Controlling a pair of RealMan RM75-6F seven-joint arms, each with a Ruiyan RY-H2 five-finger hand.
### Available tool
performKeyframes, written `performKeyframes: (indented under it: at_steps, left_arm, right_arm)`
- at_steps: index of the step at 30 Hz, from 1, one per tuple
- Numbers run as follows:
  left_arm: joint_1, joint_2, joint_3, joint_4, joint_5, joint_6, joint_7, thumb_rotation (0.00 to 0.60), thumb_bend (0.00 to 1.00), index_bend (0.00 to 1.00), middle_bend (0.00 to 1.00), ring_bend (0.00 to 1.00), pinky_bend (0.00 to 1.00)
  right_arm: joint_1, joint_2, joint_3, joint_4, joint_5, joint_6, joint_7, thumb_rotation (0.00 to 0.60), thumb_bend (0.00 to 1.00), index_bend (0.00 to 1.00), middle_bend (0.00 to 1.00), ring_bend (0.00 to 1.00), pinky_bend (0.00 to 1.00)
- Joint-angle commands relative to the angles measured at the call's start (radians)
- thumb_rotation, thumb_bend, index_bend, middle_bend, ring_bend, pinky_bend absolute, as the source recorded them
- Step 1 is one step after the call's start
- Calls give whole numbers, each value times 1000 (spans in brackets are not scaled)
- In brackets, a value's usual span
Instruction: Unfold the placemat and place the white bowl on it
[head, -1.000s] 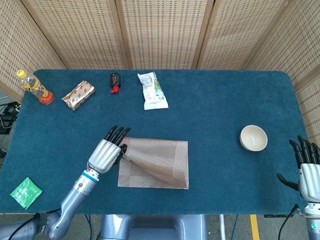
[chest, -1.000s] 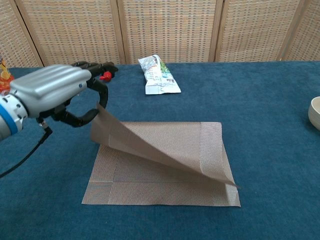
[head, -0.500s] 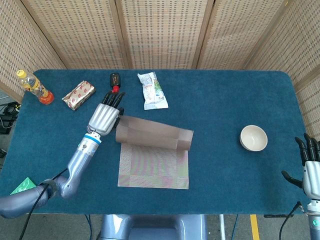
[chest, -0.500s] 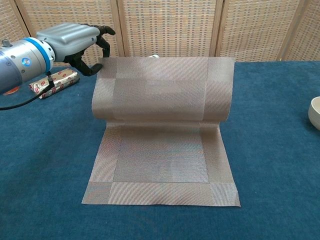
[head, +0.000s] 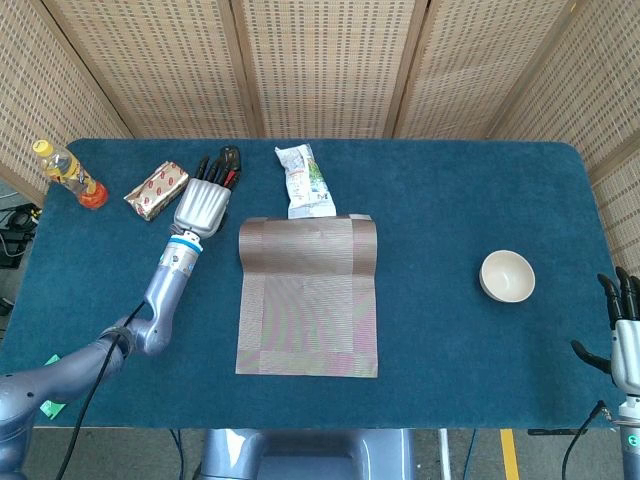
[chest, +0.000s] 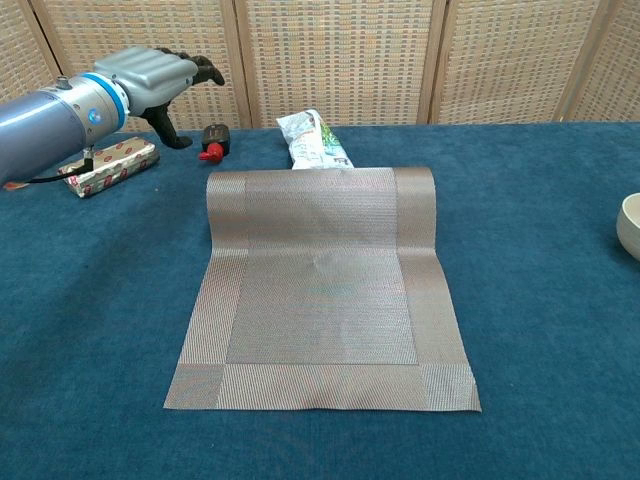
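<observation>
Silver-grey arms w/ blue wrist ring, silver-backed left hand & right hand, black fingers, thin black cable

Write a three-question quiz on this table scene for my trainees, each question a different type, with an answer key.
1. True or false: the white bowl sits on the placemat.
2. Which thing does the mat's far edge overlap? A) snack bag B) bottle C) red-and-silver packet
3. Fill in: the left hand holds ____.

Key: 1 false, the bowl stands on the cloth to the mat's right. 2 A. 3 nothing; it is above the table, off the mat.
</observation>
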Motion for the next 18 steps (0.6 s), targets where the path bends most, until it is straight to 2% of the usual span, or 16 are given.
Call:
performKeyframes:
  at_steps: [1, 4, 8, 11, 18]
  left_arm:
    - [-24, -29, 23, 45, -18, -19, -4, 600, 203, 0, 0, 0, 0]
    - [-7, -15, 32, 21, -13, 1, -57, 600, 201, 0, 0, 0, 0]
    - [44, 41, 54, -75, 18, 50, -142, 600, 199, 0, 0, 0, 0]
    - [106, 114, 95, -195, 80, 123, -203, 600, 198, 0, 0, 0, 0]
    - [262, 284, 198, -456, 201, 313, -258, 600, 193, 0, 0, 0, 0]
  right_arm:
    - [-1, 0, -1, 1, 3, -2, -2, 600, 141, 128, 0, 0, 0]
    - [-3, 3, -6, 2, 0, -7, 6, 600, 141, 129, 0, 0, 0]
    - [-6, 7, -13, -2, -16, 1, 15, 600, 140, 129, 0, 0, 0]
    - [-10, 10, -21, -9, -33, 10, 16, 600, 140, 129, 0, 0, 0]
    - [-11, 7, -45, -24, -67, 8, 2, 600, 140, 129, 0, 0, 0]
